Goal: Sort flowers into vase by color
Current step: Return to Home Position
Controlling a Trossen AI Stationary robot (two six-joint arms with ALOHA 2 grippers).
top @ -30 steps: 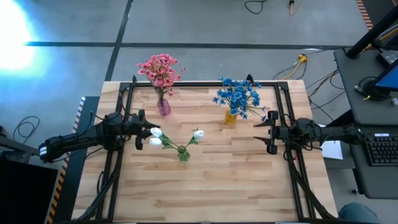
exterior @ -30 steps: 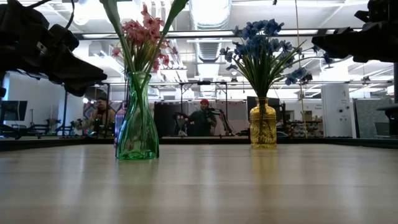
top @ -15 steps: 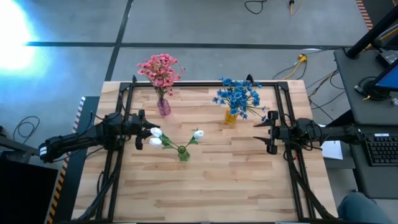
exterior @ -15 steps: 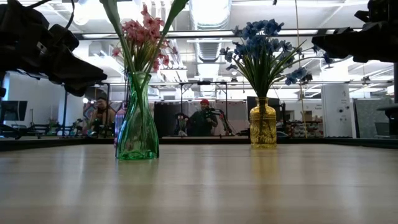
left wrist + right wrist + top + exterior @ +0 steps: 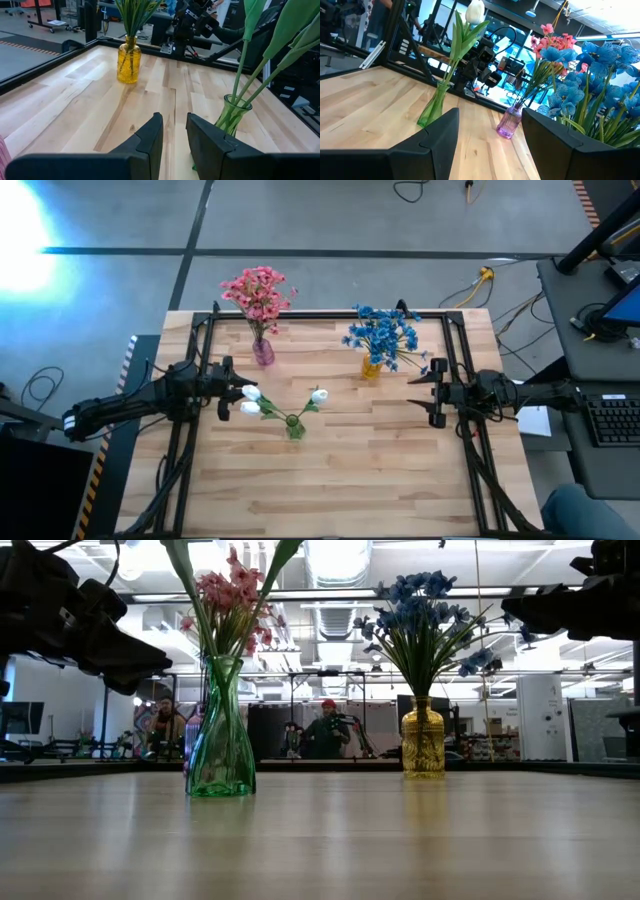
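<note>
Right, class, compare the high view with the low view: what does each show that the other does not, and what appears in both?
Only the high view shows the white blossoms above the green vase. It also shows both arms whole, with the left gripper beside those blossoms and the right gripper near the right edge of the table. Only the low view shows two people in the room behind. Both show the green vase, the pink flowers, and the blue flowers in the yellow vase.

left gripper (image 5: pixel 228 387), fingers (image 5: pixel 150 137) narrowly parted, facing right gripper (image 5: pixel 428 394), fingers (image 5: pixel 440 135) wide apart
</note>
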